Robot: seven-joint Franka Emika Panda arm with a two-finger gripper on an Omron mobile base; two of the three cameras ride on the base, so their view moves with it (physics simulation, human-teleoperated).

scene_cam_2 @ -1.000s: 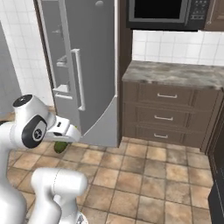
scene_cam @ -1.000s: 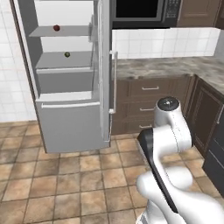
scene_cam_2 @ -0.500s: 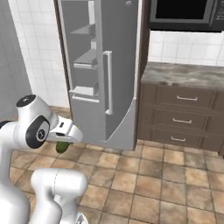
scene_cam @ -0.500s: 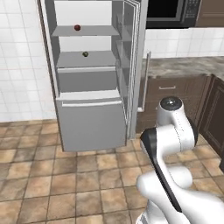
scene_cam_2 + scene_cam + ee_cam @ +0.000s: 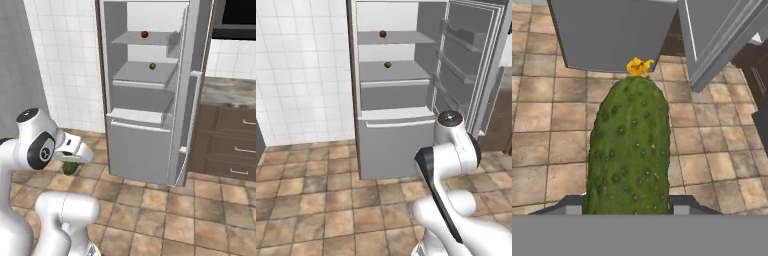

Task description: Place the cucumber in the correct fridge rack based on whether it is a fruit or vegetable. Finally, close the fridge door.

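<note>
While the hand view shows the gripper pinching the cucumber over the floor tiles short of the fridge, the right base view shows only a green end under the wrist. Beyond, the fridge door stands open beside the fridge rack.

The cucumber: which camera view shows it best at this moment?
The hand view: the cucumber stands large between the gripper fingers, bumpy green skin and yellow flower end plain. The right base view shows a small green piece under the hand.
</note>
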